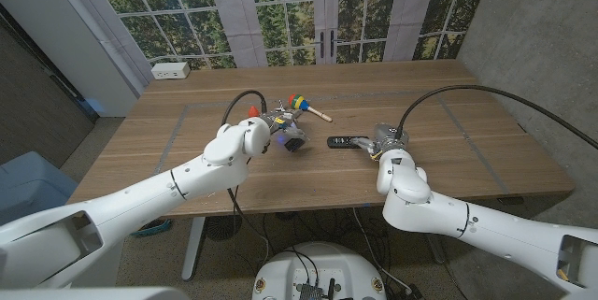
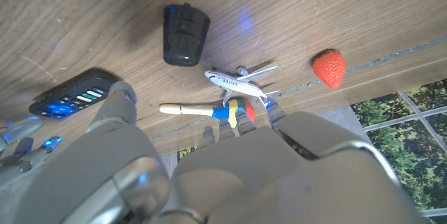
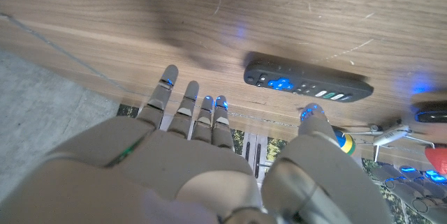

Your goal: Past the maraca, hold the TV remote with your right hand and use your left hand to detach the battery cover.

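TV remote (image 1: 344, 140) beside maraca (image 1: 306, 107), toy plane (image 2: 239, 83)

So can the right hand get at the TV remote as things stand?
Probably yes: the right hand is open, its fingers apart, and only bare wood lies between them and the TV remote.

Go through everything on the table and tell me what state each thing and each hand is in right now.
Black TV remote: lying button-side up on the wooden table, not held.
Small black rounded object: lying loose on the table, apart from the remote.
Multicoloured maraca with wooden handle: lying on its side.
White toy airplane: resting on the table.
Red toy strawberry: lying untouched.
Left hand: holding nothing.
Right hand: open, fingers spread.
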You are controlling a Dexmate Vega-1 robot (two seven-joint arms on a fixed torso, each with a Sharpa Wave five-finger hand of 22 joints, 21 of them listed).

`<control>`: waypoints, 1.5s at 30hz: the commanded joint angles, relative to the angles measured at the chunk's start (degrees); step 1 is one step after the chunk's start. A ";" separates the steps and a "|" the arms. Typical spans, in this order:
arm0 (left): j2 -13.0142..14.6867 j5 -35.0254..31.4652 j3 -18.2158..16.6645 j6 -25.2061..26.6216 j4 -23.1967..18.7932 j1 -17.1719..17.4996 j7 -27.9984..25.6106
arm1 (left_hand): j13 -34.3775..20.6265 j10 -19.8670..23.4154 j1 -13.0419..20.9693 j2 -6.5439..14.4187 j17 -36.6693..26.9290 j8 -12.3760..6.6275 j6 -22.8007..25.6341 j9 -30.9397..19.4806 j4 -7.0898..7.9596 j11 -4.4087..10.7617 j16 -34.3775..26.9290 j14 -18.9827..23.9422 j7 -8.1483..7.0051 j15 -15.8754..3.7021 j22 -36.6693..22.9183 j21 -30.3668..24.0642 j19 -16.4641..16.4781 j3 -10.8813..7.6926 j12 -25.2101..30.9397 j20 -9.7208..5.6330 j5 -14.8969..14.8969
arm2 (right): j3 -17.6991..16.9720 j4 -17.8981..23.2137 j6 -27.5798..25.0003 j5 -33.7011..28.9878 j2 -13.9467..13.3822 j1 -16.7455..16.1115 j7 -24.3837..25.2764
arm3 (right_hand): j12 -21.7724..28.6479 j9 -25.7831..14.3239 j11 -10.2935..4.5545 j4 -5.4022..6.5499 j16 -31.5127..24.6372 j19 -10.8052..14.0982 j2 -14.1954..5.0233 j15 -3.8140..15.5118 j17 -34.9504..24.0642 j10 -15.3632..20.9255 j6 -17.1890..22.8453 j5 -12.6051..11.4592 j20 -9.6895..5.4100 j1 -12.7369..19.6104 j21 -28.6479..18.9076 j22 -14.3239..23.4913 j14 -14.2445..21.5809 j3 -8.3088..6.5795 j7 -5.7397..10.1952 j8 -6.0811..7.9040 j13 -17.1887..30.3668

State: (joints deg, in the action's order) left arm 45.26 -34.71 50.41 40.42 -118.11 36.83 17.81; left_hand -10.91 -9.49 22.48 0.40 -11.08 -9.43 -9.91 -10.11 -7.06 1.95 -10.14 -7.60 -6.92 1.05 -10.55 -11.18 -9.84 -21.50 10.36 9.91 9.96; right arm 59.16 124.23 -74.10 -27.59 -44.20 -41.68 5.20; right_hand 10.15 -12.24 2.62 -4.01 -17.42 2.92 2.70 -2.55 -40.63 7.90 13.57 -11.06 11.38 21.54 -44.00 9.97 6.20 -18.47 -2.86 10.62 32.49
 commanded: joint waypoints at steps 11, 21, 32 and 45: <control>1.48 19.31 -16.93 -35.91 8.42 13.75 -26.85 | 0.50 -4.15 -8.49 2.89 0.25 -1.43 -1.47 0.05 3.36 2.02 -0.26 -4.33 -3.90 -2.98 -0.05 -1.05 0.72 1.11 0.46 -6.30 0.64 | -23.34 -4.00 47.40 18.41 -2.56 -19.05 20.14 | 1.16 0.62 -1.54 1.03 2.59 0.22 -3.10 2.38 2.94 1.49 4.08 -0.33 -4.55 -3.68 2.58 -0.14 -2.47 0.70 3.80 1.64 -3.59; -1.01 30.54 -21.45 -48.92 14.45 16.64 -28.12 | 0.90 -1.16 -13.21 7.52 0.80 -1.91 3.21 0.27 6.22 2.55 -0.94 -2.09 -3.50 -5.13 0.17 -1.86 4.60 0.23 1.28 -9.20 1.48 | -27.07 -11.24 66.37 22.11 -0.15 -20.95 21.12 | 1.36 1.18 -2.59 3.86 3.88 3.79 -10.39 4.70 6.77 4.36 5.12 0.16 -11.31 -7.72 4.15 -0.29 -0.55 -1.17 7.20 1.08 -7.72; -2.43 35.94 -24.10 -60.48 19.91 17.36 -26.99 | 1.06 4.61 -12.57 10.53 1.23 -1.74 8.48 0.36 6.24 2.72 -0.94 2.06 -0.22 -5.49 0.38 -2.41 9.63 -4.41 1.85 -11.69 1.15 | -28.74 -16.31 77.13 25.03 4.70 -21.24 20.46 | 1.53 1.33 -3.26 5.67 4.67 5.21 -12.64 6.40 8.78 6.23 7.38 0.12 -14.44 -9.50 5.10 -0.37 -0.10 -2.47 5.93 1.35 -9.73; -4.55 49.23 -27.76 -71.33 26.00 18.79 -20.57 | 1.05 8.38 -10.93 12.14 1.06 -1.41 11.48 0.29 9.87 1.44 -0.75 4.58 2.94 -5.80 0.41 -2.48 13.28 -13.17 1.46 -15.18 1.45 | -31.53 -22.38 88.62 35.28 10.72 -20.71 15.99 | 1.68 1.42 -3.07 7.33 4.97 5.79 -13.61 7.57 10.51 7.94 9.62 -0.19 -15.75 -10.07 6.17 -0.41 0.91 -4.80 4.45 1.61 -11.47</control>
State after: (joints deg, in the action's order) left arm 42.52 4.01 25.99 -21.66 -97.33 54.07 -7.15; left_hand -9.86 -1.84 10.85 8.20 -9.86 -11.02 1.27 -9.70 2.06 3.37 -10.87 -3.53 -4.28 -1.92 -10.12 -13.18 2.46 -33.22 11.71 -2.01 11.29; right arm 29.91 106.94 3.11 -0.29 -38.11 -62.69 24.50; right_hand 11.49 -10.65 -0.49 3.11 -12.71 8.30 -8.98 2.25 -30.33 14.93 21.96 -11.06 -2.36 12.11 -38.12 9.60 6.38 -22.33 1.52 11.86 21.26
